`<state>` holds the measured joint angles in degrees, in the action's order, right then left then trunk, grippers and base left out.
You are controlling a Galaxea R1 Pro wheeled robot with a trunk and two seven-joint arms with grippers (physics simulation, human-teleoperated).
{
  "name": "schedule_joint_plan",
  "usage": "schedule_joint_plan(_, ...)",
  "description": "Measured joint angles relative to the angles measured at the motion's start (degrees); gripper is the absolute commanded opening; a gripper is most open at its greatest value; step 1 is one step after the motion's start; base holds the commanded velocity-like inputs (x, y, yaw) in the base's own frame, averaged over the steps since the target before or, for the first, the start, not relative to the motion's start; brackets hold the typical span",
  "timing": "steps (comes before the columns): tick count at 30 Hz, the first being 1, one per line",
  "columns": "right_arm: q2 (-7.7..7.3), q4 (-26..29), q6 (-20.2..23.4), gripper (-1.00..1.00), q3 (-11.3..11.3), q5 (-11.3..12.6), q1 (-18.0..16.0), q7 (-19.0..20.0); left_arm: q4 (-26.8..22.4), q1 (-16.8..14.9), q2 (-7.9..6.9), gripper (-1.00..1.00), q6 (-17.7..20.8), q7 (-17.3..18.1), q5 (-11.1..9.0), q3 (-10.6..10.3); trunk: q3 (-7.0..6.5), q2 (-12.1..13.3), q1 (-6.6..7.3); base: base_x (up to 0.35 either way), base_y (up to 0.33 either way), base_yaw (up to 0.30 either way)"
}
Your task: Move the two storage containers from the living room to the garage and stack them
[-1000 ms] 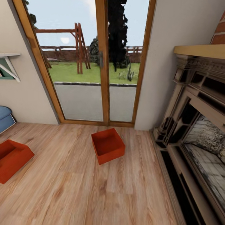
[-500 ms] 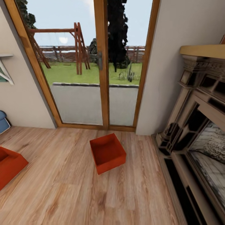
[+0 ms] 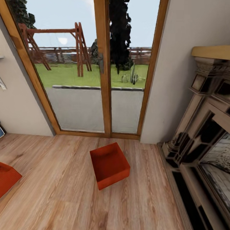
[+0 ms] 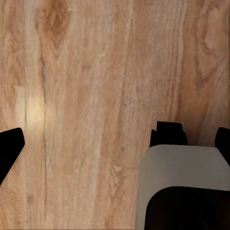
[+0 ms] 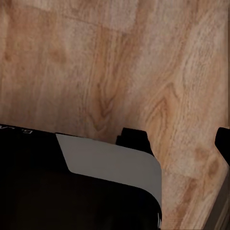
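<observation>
Two boxy orange-red containers [image 3: 109, 165] [image 3: 7, 178] sit on grained wood planks [image 3: 64, 191] (gripper openings unclear).

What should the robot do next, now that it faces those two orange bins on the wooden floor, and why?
Probably roll a little closer to the middle storage container and stop over it. It sits on the wood-plank floor before the glass doors, open side up. The other storage container is cut off at the edge. Both wrist views show bare planks beneath each end effector, so nothing is within grasp yet.
</observation>
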<state>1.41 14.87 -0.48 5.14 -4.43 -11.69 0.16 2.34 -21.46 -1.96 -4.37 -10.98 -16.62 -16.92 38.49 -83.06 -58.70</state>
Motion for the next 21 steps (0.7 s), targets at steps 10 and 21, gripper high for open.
schedule_joint_plan(10,0.0,0.0,0.0,1.0,0.0,-0.01,-0.02,0.02,-0.01,0.0,0.04,1.0,0.0,0.0,0.0,-0.01,0.0,0.0,0.0,0.34,0.0,0.0)
schedule_joint_plan(21,0.0,-0.01,0.0,1.0,0.0,-0.02,-0.02,0.03,0.0,0.0,0.06,1.0,0.0,0.03,0.0,-0.02,0.0,0.0,0.0,0.34,0.0,0.0)
